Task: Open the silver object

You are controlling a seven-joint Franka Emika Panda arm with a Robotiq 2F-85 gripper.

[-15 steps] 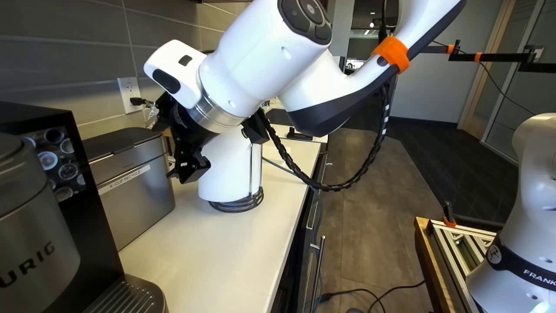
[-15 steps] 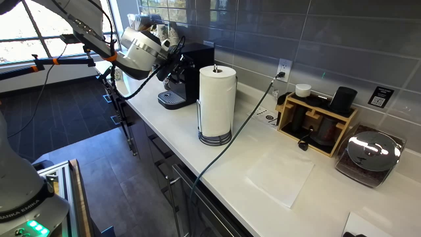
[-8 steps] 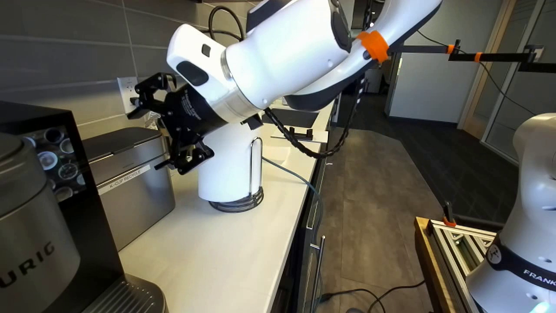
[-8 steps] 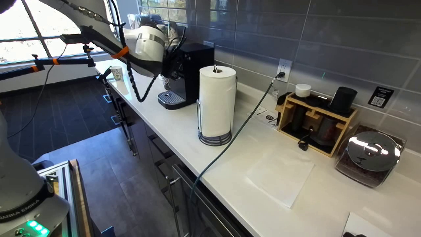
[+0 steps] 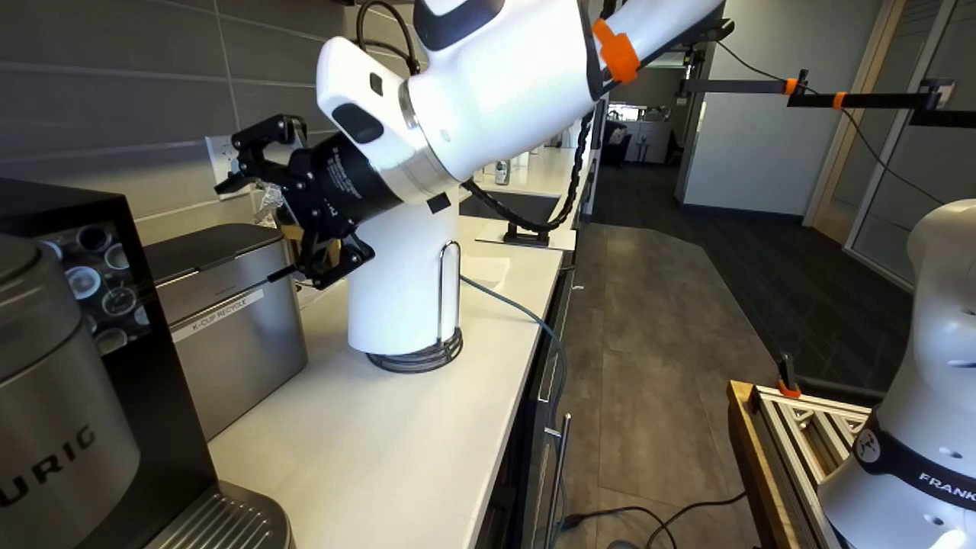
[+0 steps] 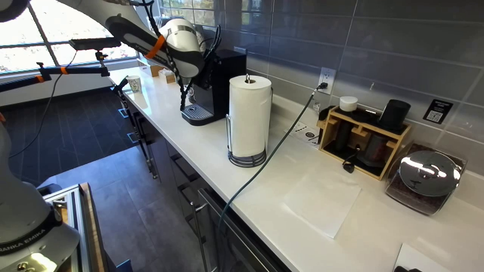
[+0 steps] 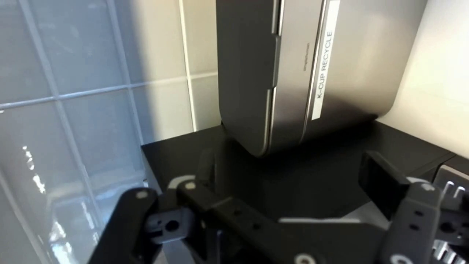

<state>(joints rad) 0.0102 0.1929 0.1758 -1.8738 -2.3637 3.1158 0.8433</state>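
at the left of an exterior view, a black coffee maker with a grey lettered front stands on the white worktop. just right of it sits a boxy silver container of brushed steel, its dark lid lying flat on top and a white label strip reading "k-cup recycle" across the front. near the container's right end hangs the black two-fingered tool, tilted, its fingers spread well apart. the lower one overlaps the container's front edge from this angle; whether they touch cannot be told. the wrist view shows the container above the fingers, the label running up the frame. farther right, an upright white paper-towel roll stands on a dark wire stand, the roll's top hidden here by the white robot arm with its orange band. at the far right, the arm's rounded white base stands on a wood-and-metal cart.
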